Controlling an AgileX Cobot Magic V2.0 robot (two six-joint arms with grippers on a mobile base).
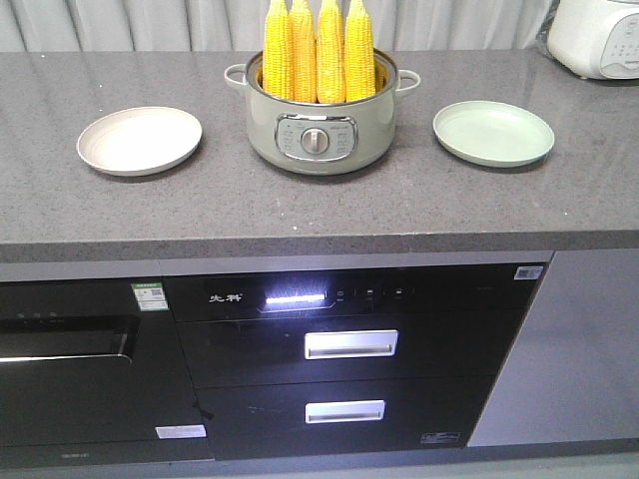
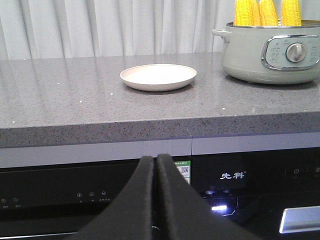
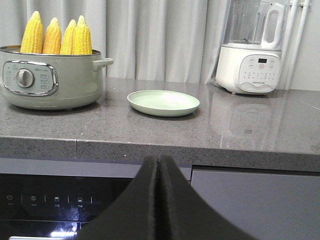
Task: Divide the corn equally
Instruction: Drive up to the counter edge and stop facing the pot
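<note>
Four bright yellow husked corn cobs [image 1: 318,45] are standing upright, tips up, packed side by side in a pale green round electric pot [image 1: 315,135] with a dial on its front, sitting on the grey speckled stone countertop [image 1: 329,215]. Cream round plate [image 1: 140,141] is off to one side of the pot and a mint green round plate [image 1: 493,133] to the other, both well apart from it. Left gripper [image 2: 155,161] and right gripper [image 3: 159,161] hang low in front of the black glossy appliance fronts [image 1: 349,384], each with its black fingers pressed together on nothing
</note>
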